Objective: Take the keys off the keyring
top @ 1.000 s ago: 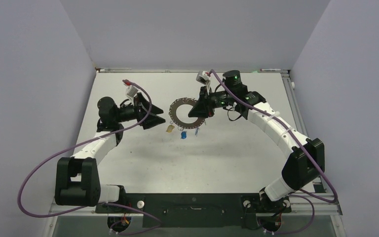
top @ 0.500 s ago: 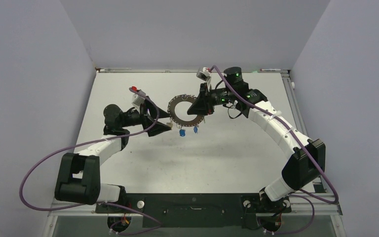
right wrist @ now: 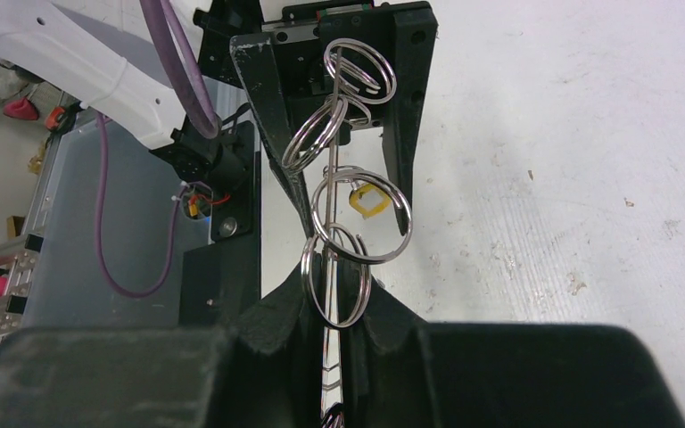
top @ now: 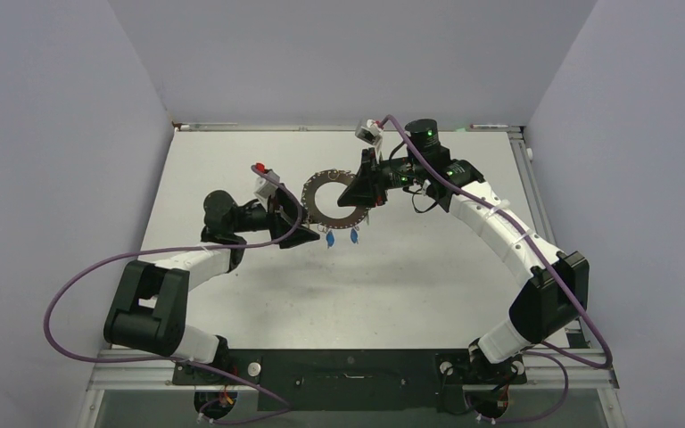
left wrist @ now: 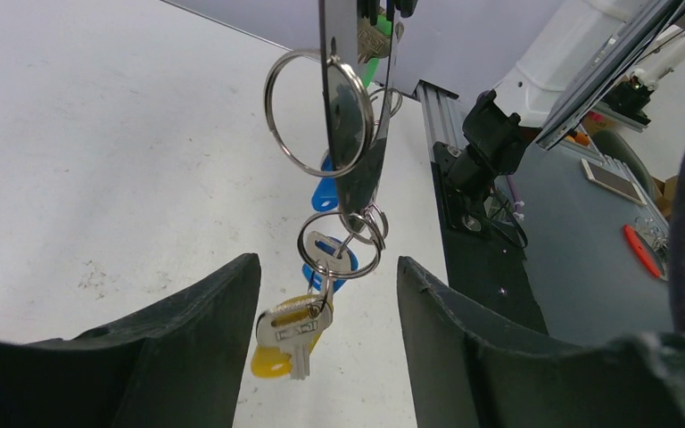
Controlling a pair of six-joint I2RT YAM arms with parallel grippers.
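One key (left wrist: 290, 332) (yellow-headed) hangs between left jaws.

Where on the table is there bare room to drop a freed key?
Free: the wide table strip between the dangling keys and the arm bases, plus the far-left corner. Crowded: mid-table, where the left gripper and right gripper flank the keyring.

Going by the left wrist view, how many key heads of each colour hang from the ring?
Yellow plastic key head: 1
Blue plastic key heads: 2
Green plastic key head: 1
Total: 4 visible on the flat grey metal keyring disc; more may be hidden behind it.
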